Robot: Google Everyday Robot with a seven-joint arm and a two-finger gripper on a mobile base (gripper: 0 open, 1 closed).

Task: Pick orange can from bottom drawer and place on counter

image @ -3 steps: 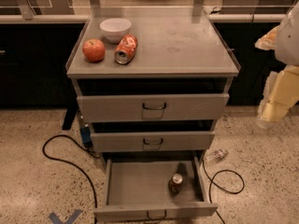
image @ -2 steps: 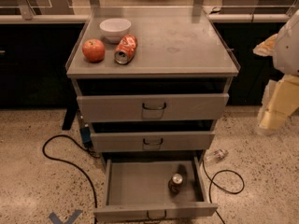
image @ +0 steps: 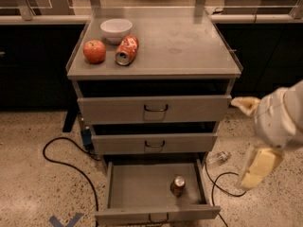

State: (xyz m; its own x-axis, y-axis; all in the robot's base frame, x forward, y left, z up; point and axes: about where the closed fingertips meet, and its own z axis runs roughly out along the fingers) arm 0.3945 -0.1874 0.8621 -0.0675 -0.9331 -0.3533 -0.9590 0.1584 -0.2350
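The orange can [image: 178, 186] stands upright in the open bottom drawer [image: 142, 183], near its front right corner, its silver top showing. The counter [image: 184, 41] is the grey cabinet top above the three drawers. My gripper [image: 258, 167] hangs at the right of the cabinet, off its right side and level with the lower drawers. It is above the floor, right of the can and higher than it, and it touches nothing.
On the counter's left stand a white bowl [image: 116, 29], a red apple [image: 94, 51] and a dented orange-red can [image: 127, 50] lying on its side. The top drawer [image: 154, 109] and middle drawer [image: 154, 143] stand slightly open. Black cables [image: 61, 157] and a plastic bottle [image: 218, 158] lie on the floor.
My arm has moved down and a little left along the cabinet's right side. The can, drawers and counter items have not moved.
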